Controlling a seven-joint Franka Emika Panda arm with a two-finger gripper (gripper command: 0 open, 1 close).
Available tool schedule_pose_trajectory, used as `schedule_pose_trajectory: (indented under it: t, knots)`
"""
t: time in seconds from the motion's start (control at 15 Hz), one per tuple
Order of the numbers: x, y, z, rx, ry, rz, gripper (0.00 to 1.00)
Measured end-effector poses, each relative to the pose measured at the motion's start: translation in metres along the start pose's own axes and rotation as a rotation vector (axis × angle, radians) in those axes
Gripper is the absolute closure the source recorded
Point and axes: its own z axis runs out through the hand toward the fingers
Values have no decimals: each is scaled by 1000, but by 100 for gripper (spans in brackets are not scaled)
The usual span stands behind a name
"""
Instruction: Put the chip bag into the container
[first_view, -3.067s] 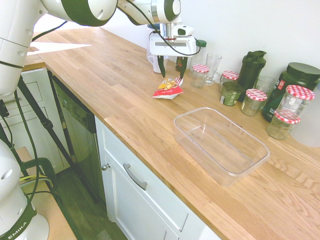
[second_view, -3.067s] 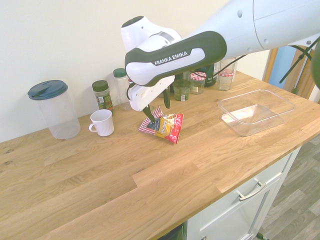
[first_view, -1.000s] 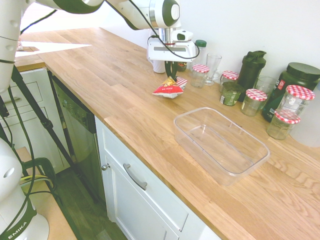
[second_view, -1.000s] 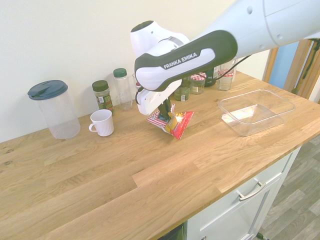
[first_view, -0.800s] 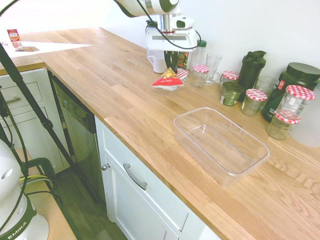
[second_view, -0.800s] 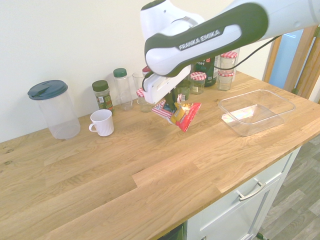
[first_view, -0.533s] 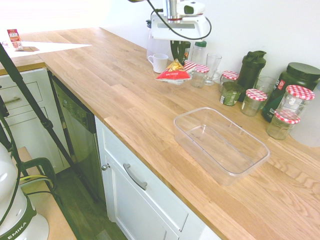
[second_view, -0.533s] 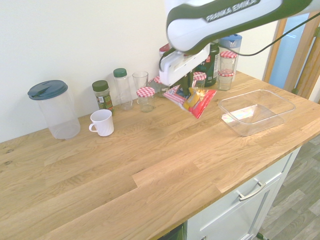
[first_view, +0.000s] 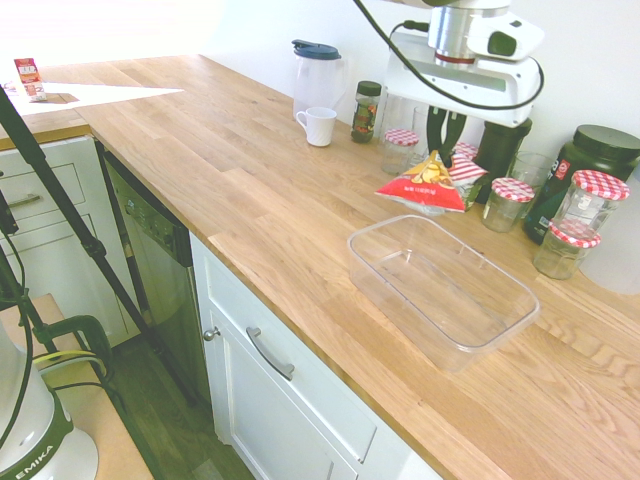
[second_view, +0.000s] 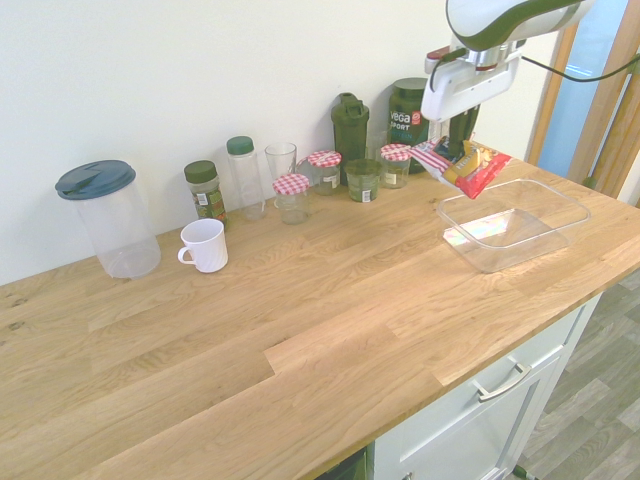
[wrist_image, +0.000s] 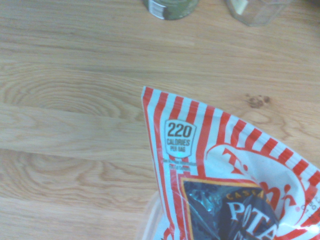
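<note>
You see a red chip bag (first_view: 428, 186) with red-and-white stripes and a yellow-orange chip picture, a clear container (first_view: 441, 288), red-and-white checked jar lids (first_view: 601, 184), a white mug (first_view: 320, 126), a dark green shaker bottle (second_view: 350, 129) and a pale wood countertop (first_view: 230, 190).

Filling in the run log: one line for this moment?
gripper: shut on chip bag | bag: airborne beside container rim | container: empty
</note>
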Motion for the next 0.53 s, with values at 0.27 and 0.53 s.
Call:
schedule_pose_trajectory:
  t: [0.27, 0.53]
  knots:
    - [21, 49, 23, 30, -23, 7, 100]
    - [35, 88, 58, 44, -48, 10, 100]
